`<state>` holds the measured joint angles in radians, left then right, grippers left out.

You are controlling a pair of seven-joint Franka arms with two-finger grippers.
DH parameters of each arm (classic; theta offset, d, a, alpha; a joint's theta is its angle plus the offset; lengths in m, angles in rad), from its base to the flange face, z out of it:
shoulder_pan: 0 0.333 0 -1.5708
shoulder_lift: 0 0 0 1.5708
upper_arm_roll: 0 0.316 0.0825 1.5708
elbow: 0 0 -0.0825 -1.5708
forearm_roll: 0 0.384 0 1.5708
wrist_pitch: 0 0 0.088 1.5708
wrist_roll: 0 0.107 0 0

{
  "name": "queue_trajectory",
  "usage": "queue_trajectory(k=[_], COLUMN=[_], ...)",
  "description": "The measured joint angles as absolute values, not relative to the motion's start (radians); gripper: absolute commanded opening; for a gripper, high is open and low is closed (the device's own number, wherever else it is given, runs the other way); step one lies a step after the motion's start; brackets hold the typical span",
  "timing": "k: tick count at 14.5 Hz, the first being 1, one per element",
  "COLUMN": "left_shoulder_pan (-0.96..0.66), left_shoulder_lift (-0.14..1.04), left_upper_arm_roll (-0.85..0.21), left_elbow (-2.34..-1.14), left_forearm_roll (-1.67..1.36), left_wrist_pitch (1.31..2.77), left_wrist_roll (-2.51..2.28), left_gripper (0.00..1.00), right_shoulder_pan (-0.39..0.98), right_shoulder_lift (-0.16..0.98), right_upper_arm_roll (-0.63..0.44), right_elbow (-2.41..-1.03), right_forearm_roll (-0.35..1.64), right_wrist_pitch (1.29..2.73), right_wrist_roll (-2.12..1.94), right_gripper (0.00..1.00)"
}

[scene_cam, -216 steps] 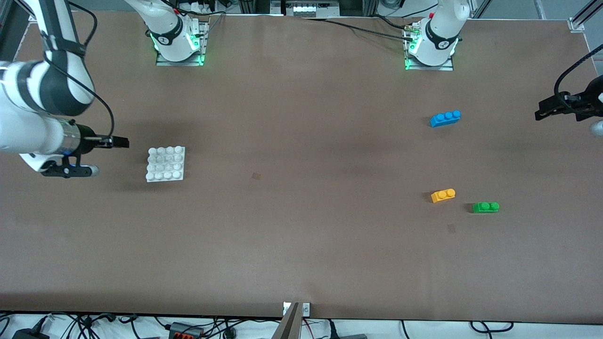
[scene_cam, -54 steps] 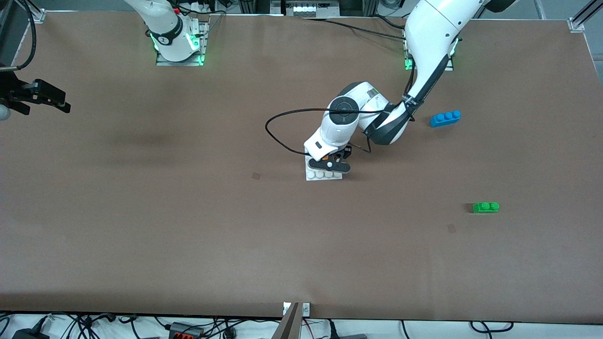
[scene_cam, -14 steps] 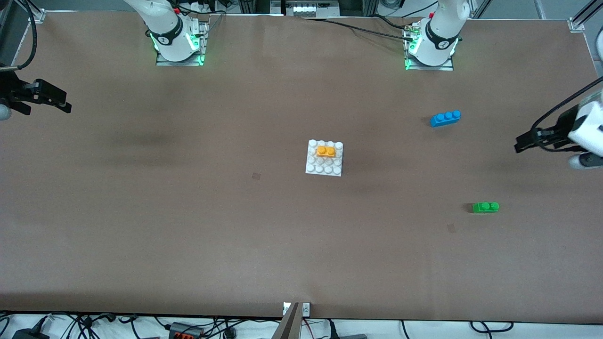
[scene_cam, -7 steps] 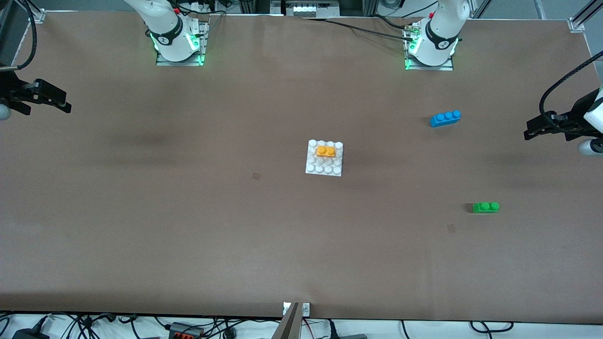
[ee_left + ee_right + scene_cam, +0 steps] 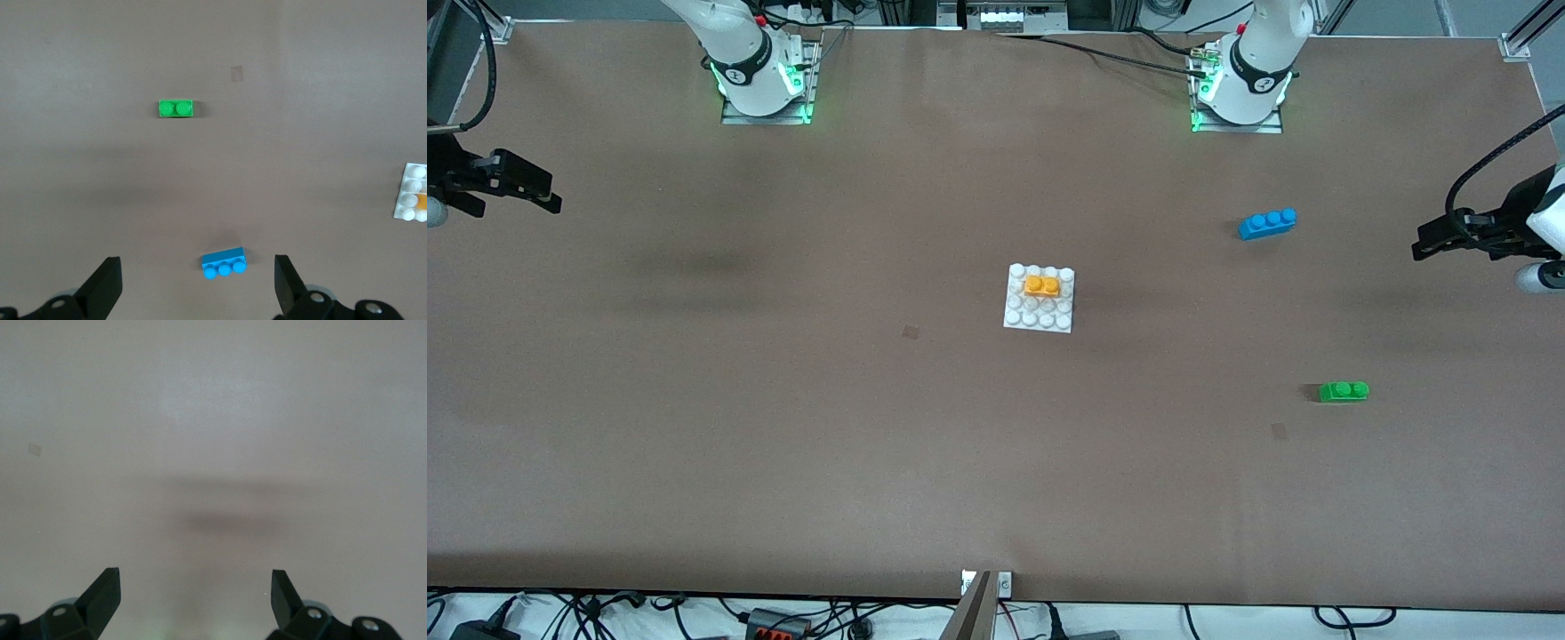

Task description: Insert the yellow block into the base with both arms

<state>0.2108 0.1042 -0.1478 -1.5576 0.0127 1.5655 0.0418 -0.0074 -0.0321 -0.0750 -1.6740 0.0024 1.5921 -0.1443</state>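
The yellow block (image 5: 1042,285) sits pressed onto the base (image 5: 1039,316), on the rows nearest the robots, at mid-table. From the base, the blue brick (image 5: 1267,223) lies at about two o'clock in the front view and the green brick (image 5: 1344,391) at about four o'clock, both toward the left arm's end. The left gripper (image 5: 1427,245) hangs raised over that end of the table (image 5: 871,444), fingers spread and empty. The right gripper (image 5: 538,194) hangs over its own end at ten o'clock, fingers likewise apart, holding nothing.
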Motion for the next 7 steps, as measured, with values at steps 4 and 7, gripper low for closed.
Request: queue_trajectory(k=[4,7], left_shoulder_pan=[0.211,0.210], left_shoulder_lift=[0.104,0.104], left_upper_arm_roll=[-0.148,-0.149], left_elbow=[-1.557,-1.556], left_forearm_roll=[0.012,-0.018], left_wrist_pitch=[1.549,1.549], left_wrist_roll=[0.042,0.042], left_gripper=[1.00,1.00], right_shoulder_pan=[-0.007,-0.007], right_shoulder_lift=[-0.032,-0.032], right_upper_arm_roll=[-0.075,-0.075], right_elbow=[-1.674,-1.674], right_forearm_roll=[0.004,0.004], right_wrist_pitch=[1.593,1.593], right_wrist_roll=[-0.144,-0.144], right_gripper=[1.00,1.00])
